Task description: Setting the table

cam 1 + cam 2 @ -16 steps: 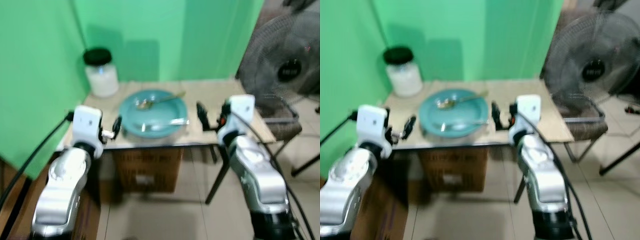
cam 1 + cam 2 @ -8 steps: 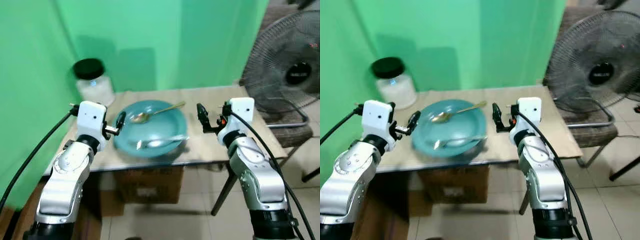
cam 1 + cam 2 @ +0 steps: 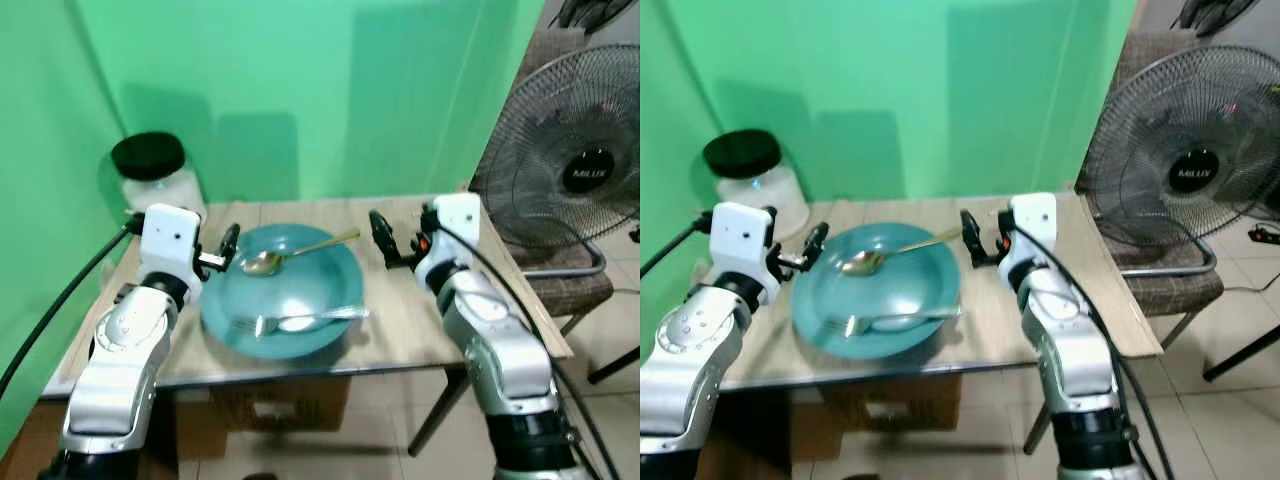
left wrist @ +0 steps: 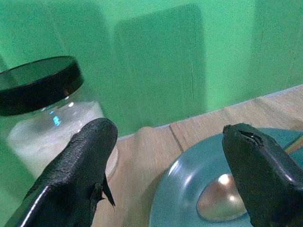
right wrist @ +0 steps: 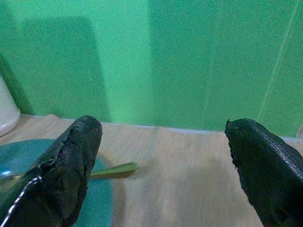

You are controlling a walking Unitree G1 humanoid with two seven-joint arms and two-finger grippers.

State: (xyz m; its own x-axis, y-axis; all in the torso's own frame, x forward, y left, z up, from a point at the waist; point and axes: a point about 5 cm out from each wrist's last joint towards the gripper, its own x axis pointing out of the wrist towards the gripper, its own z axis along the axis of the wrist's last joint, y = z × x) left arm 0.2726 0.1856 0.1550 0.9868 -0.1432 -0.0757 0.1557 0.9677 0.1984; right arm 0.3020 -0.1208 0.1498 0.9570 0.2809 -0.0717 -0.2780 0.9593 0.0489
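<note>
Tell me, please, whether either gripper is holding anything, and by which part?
Nothing is held: the left gripper and right gripper are both open above the table.

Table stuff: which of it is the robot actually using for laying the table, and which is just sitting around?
For the job:
- teal plate
- gold spoon lying on the plate
- silver fork lying on the plate
- left gripper and right gripper, fingers open, either side of the plate

Just about:
- jar with black lid
- fan

I have both arms raised and reaching forward, elbows bent. My left gripper (image 3: 228, 244) sits on the left with its fingers spread wide. My right gripper (image 3: 380, 238) is on the right, fingers also parted, holding nothing.
</note>
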